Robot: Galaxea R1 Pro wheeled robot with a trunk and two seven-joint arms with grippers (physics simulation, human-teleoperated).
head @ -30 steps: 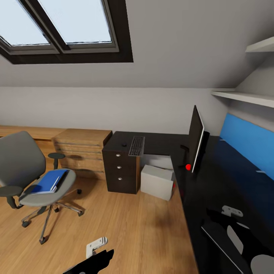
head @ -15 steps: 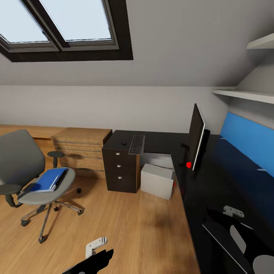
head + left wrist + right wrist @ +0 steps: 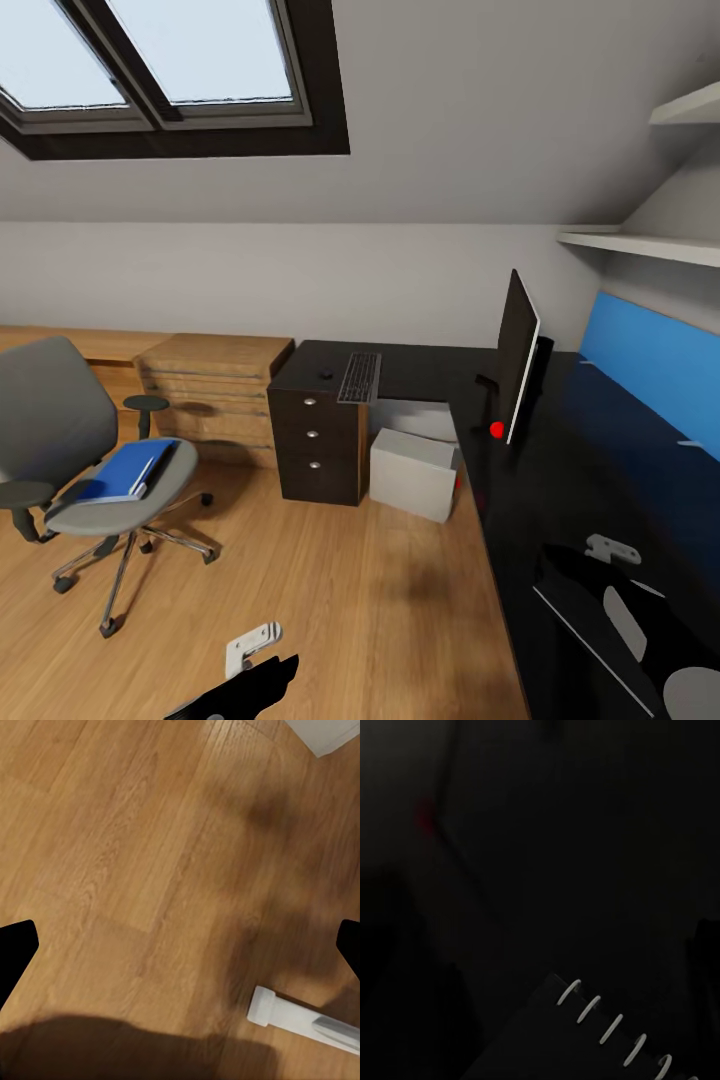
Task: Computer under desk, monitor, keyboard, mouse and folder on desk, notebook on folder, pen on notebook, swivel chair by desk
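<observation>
Blue folder (image 3: 128,472) on swivel chair (image 3: 70,450), left of desk (image 3: 560,480); both grippers' jaw state: cannot tell.

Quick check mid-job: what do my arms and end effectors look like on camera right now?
Both arms are matte black shells. The left arm carries a pale grey bracket near its wrist. The right arm has a similar bracket and grey oval panels. The left end effector has plain black fingertips. I can make out no cables or markings.
</observation>
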